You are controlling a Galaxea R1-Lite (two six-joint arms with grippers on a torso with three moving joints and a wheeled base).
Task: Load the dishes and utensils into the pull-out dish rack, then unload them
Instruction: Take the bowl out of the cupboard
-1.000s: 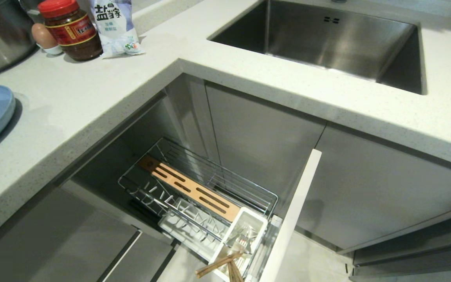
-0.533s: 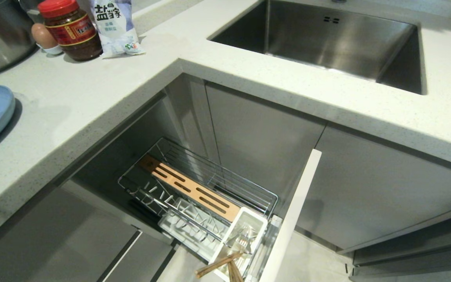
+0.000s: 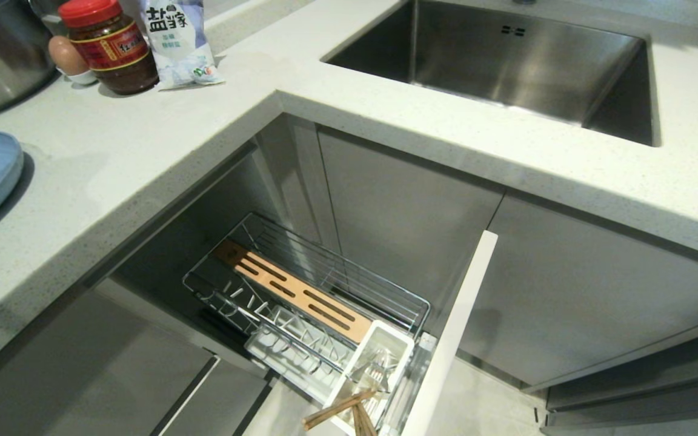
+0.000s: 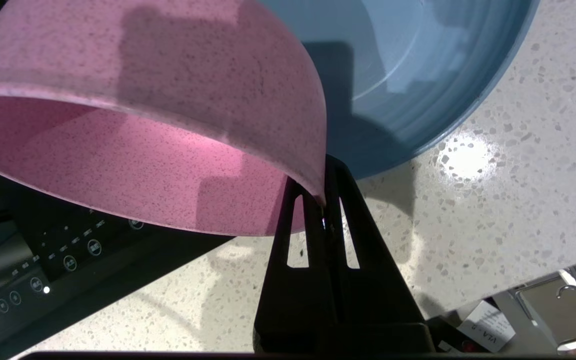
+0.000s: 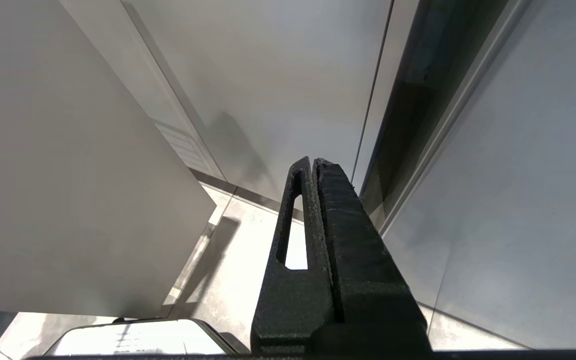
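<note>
The left gripper (image 4: 324, 200) pinches the pink bowl (image 4: 158, 125) by its rim above the blue plate (image 4: 418, 75) on the counter (chopsticks (image 3: 340, 412) already in the rack's caddy (image 3: 379, 339)), dishes remaining unloaded.

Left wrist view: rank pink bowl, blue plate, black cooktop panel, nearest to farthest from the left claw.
1. Matte pink round bowl: its rim is pinched in the shut left claw.
2. Flat round light-blue plate: on the speckled counter, just past the fingertips.
3. Black cooktop control panel: off to the side, under the bowl, farthest.
</note>
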